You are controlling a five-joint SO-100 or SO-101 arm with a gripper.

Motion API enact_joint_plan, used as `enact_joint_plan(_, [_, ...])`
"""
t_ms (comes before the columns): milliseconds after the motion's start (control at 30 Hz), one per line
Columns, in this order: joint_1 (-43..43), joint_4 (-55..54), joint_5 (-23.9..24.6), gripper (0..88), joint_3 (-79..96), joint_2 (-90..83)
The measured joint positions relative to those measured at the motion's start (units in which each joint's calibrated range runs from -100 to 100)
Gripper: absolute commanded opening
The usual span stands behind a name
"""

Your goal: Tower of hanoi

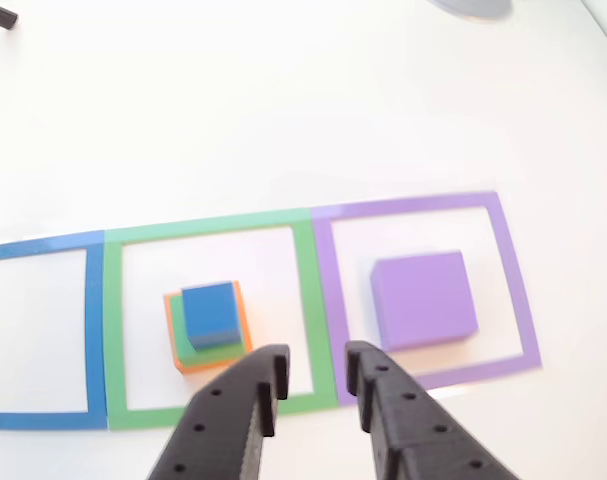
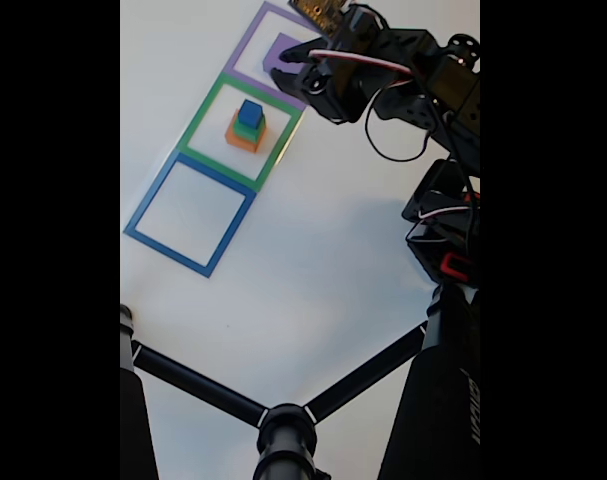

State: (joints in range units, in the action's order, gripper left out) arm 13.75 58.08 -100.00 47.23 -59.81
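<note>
In the other view a blue cube (image 1: 210, 312) tops a green block (image 1: 205, 349) on an orange block (image 1: 211, 362), stacked inside the green square outline (image 1: 116, 330). The flat purple block (image 1: 424, 300) lies alone in the purple outline (image 1: 513, 280). My black gripper (image 1: 317, 375) stands open at the bottom edge, fingers apart, nothing between them, just in front of the border between those two outlines. In the fixed view the stack (image 2: 247, 127) sits in the middle square and the gripper (image 2: 295, 55) hovers by the purple block (image 2: 280, 49).
The blue outline (image 1: 93, 330) on the left holds nothing. White tabletop lies all around. In the fixed view the arm's body (image 2: 443, 200) stands at the right and black tripod legs (image 2: 283, 425) cross the bottom.
</note>
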Motion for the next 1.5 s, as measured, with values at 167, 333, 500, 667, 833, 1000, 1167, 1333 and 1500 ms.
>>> enact_joint_plan(167, [10.2, 18.9, 0.0, 1.2, -13.7, -0.2])
enact_joint_plan(333, [15.4, 34.1, 0.0, 1.1, -26.8, -0.3])
enact_joint_plan(500, [17.1, 41.1, 0.0, 5.8, -34.5, -1.3])
enact_joint_plan(667, [20.6, 41.1, 0.0, 25.9, -35.2, -1.9])
enact_joint_plan(833, [26.8, 39.5, 0.0, 46.0, -29.7, -2.4])
enact_joint_plan(1000, [32.1, 29.7, 0.0, 51.2, -18.3, -3.2])
enact_joint_plan(1167, [34.9, 11.0, 0.0, 51.8, -0.6, -3.5])
enact_joint_plan(1333, [35.8, -11.0, 0.0, 51.4, 17.1, -2.8])
enact_joint_plan(1500, [35.5, -26.6, 0.0, 51.9, 26.1, 0.4])
